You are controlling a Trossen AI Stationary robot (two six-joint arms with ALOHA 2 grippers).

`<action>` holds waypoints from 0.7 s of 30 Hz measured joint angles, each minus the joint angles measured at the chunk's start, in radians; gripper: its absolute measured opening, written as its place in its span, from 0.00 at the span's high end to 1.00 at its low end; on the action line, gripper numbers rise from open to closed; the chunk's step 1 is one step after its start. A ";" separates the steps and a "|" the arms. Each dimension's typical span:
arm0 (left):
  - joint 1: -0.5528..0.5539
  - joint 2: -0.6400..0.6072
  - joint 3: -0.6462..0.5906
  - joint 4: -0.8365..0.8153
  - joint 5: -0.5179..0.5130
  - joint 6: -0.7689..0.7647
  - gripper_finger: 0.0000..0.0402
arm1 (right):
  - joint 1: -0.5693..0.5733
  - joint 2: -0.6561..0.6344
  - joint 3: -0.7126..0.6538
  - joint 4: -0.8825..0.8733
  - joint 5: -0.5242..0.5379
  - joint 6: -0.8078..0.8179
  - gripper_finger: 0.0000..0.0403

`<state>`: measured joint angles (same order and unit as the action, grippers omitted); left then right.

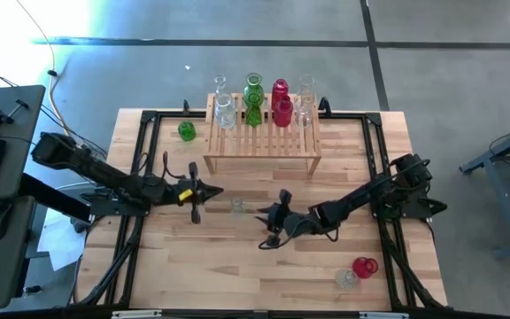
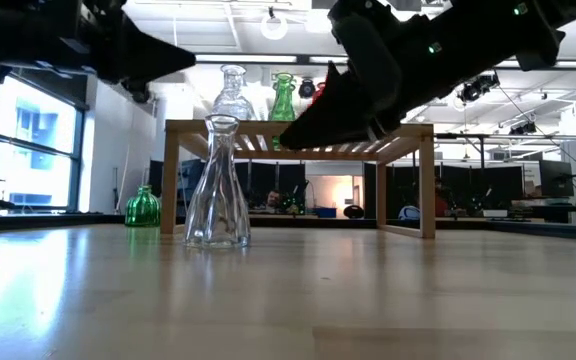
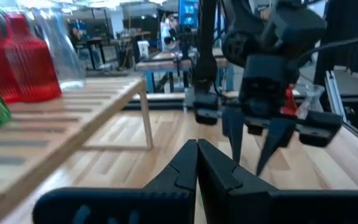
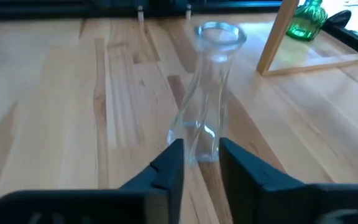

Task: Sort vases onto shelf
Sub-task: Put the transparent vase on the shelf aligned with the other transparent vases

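My right gripper (image 4: 196, 163) hovers slightly open and empty just before the clear twisted glass vase (image 4: 205, 93), which stands upright on the plank table (image 1: 193, 266) in front of the low slatted light-wood shelf (image 1: 262, 146). It looks light, rigid, slippery and breakable, so I'd pinch its narrow waist gently. My left gripper (image 1: 195, 197) waits nearby, pressed shut and holding nothing
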<state>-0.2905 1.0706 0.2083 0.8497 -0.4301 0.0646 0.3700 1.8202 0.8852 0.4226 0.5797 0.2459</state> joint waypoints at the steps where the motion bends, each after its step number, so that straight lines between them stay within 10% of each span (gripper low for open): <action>1: 0.008 -0.011 0.000 0.001 0.005 0.007 1.00 | -0.003 0.000 0.000 0.011 0.000 0.000 0.76; 21: 0.141 -0.247 0.000 -0.196 0.107 0.098 1.00 | -0.034 0.000 0.000 0.194 0.067 -0.088 0.42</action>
<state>-0.1493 0.8233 0.2082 0.6536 -0.3236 0.1631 0.3356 1.8202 0.8852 0.6165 0.6464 0.1583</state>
